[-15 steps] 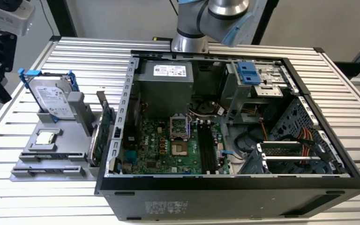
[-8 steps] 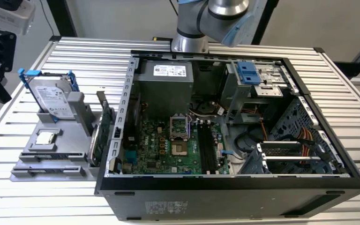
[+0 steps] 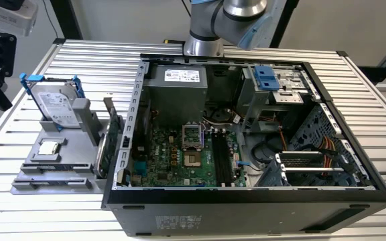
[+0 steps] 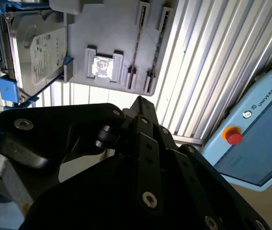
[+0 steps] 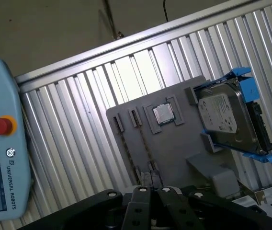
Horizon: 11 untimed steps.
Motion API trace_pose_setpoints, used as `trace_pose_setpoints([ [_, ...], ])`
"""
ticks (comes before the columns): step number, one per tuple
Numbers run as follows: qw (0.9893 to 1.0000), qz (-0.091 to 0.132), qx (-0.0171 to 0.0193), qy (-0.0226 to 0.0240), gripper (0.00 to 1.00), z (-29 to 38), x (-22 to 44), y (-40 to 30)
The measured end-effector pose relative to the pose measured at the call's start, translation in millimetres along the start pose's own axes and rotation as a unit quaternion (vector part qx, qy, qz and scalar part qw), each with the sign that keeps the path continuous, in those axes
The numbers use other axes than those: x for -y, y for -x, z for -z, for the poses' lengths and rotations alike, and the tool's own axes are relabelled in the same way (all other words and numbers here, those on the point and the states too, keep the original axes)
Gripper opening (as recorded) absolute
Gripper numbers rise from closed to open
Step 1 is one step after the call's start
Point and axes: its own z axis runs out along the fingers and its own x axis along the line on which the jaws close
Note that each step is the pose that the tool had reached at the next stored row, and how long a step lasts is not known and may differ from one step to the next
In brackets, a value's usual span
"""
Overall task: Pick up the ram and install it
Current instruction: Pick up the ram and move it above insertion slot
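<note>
Ram (image 5: 136, 151): a thin dark strip seen from its edge. It stands in a long slot of the gray holder (image 5: 174, 143) on the ribbed surface (image 5: 78, 134).
Same ram, second wrist view: again a thin dark line in the holder (image 4: 136, 48).
Which slot: two long slots lie side by side. I cannot tell for sure which one the ram is in.
Neighbours: the square processor chip (image 5: 163, 113) sits just beside the slots. The hard drive (image 5: 229, 120) in its blue frame stands past the chip.
Jaws: black, up above the holder, and not touching the ram. They are together.
Way to the ram: it lies in front of the jaws and lower down.
Long side: it runs almost straight toward the jaws, so its near end is the closest part.
Task so far: I think the ram is not picked up yet. The open computer case (image 3: 247, 201) is close to it.
</note>
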Motion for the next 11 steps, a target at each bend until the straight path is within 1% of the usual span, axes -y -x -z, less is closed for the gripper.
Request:
trace_pose_setpoints([
  [4, 1.0, 0.001, 0.0, 0.0, 0.0, 0.0, 0.1, 0.0],
  [6, 1.0, 0.008, -0.0005, 0.0001, 0.0, 0.1, 0.1, 0.0],
  [11, 1.0, 0.009, -0.0004, 0.0001, 0.0, 0.0, 0.0, 0.0],
])
